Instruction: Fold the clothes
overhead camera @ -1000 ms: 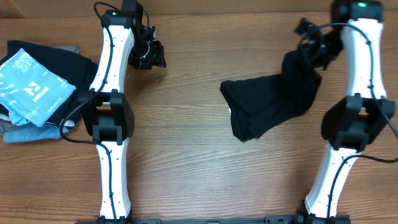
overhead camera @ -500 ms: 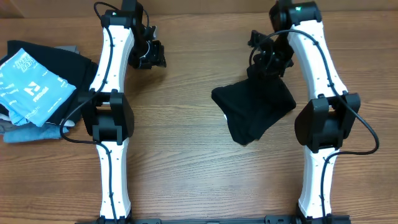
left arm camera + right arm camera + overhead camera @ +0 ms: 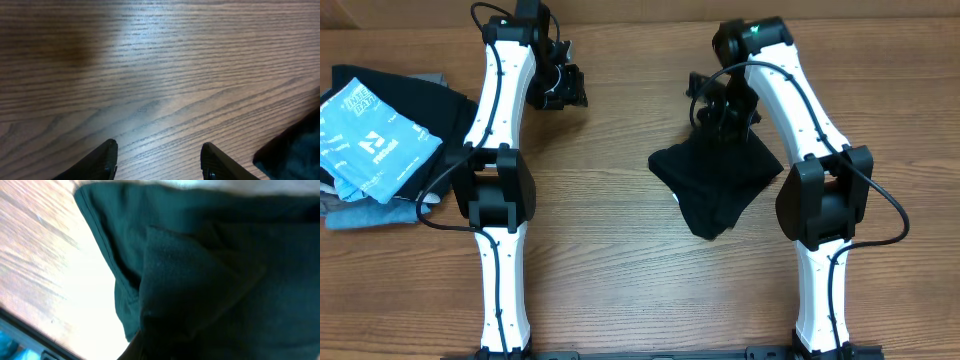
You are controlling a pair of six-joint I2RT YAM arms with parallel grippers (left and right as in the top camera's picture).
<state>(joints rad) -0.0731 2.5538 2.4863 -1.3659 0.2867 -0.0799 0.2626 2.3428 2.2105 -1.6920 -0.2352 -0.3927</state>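
Overhead shows your right gripper [image 3: 722, 112] pinched on the black garment [image 3: 715, 185], bunched right of centre; the left gripper [image 3: 157, 159] gapes empty, a little left of centre. Dragging single-handed could crumple it, or the fabric could slip free.

— Any writing to read here?
— Only on the pile of clothes [image 3: 350, 205] at the left edge of the overhead view. The black shirt [image 3: 435, 110] on top carries a light-blue print [image 3: 368, 138] with white marks, seemingly a logo and a line of letters.
— What does it say?
— Too small to make out.
— And the black garment [image 3: 715, 185]?
— Plain dark cloth in all three views that show it.
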